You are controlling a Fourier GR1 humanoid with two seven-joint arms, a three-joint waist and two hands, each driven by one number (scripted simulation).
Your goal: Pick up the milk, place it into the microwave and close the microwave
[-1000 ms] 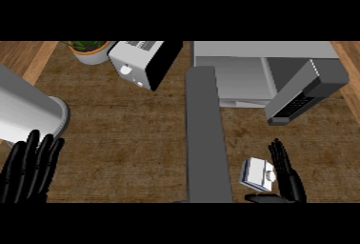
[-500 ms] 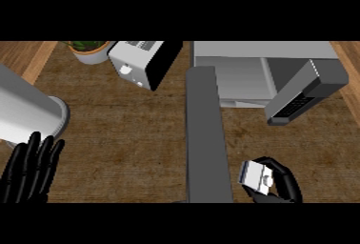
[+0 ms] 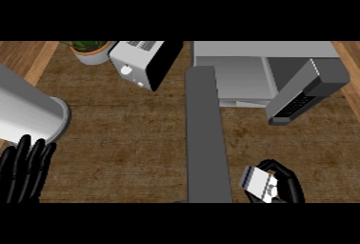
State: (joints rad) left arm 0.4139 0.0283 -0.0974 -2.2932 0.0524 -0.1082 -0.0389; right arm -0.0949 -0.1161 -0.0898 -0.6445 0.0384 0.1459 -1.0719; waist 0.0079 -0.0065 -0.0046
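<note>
White and boxy with a blue stripe, the milk [image 3: 258,183] sits at about five o'clock on the wood-grain tabletop [image 3: 134,138], wrapped by the curled black fingers of the right hand [image 3: 287,183]. At seven o'clock the left hand [image 3: 25,169] rests with fingers straight and upright. At one o'clock stands the grey microwave [image 3: 246,71], its long grey door [image 3: 302,95] swung open toward six o'clock.

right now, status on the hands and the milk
Right hand fingers curled round the milk carton. Left hand open, resting. Microwave door open, path clear.
</note>
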